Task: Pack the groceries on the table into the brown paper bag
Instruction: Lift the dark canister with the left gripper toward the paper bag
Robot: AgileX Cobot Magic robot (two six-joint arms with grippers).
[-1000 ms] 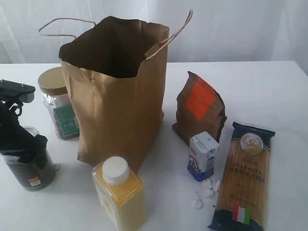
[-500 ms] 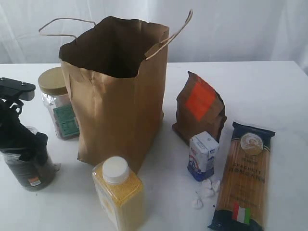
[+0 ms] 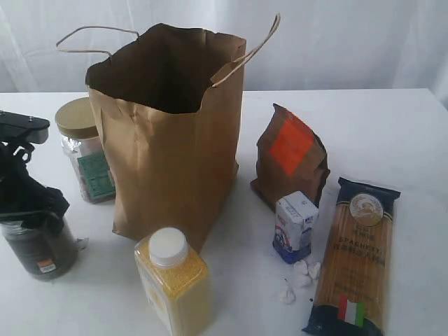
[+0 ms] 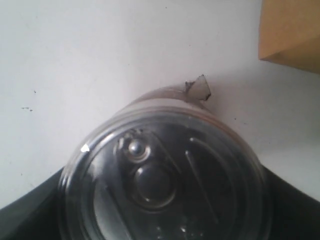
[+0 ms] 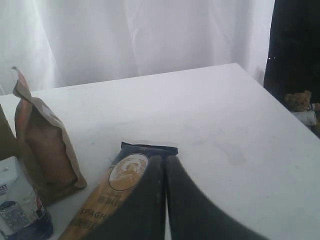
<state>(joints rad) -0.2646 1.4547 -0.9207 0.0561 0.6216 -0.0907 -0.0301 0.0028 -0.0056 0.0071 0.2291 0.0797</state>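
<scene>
The silver-topped dark can [image 3: 40, 248] stands upright on the counter [image 3: 392, 133] directly under the left tool [image 3: 33, 210], its upper part between the jaws. Over the past second this tool has shifted very slightly upward, and the can has not lifted. I read this as the grasp being made, with nothing packed so far. The jaws flank the can on both sides, but I cannot tell whether they already press on it. The brown paper bag [image 3: 168, 154] stands open-mouthed just beyond the can on the tool's inner side, and the tan-lidded clear jar [image 3: 80, 150] stands near the tool against the bag's wall. The left wrist view alone shows the can's pull-tab lid under a clear cover; it also shows a small torn scrap on the counter beside the can and a corner of the bag close by. The exterior view alone shows the can's height and all the remaining groceries. The right tool [image 5: 165, 200], out of the exterior view, has its jaws pressed together and empty. It hovers above the long spaghetti pack [image 5: 112, 200], with the brown pouch [image 5: 42, 150] just off to one side.
</scene>
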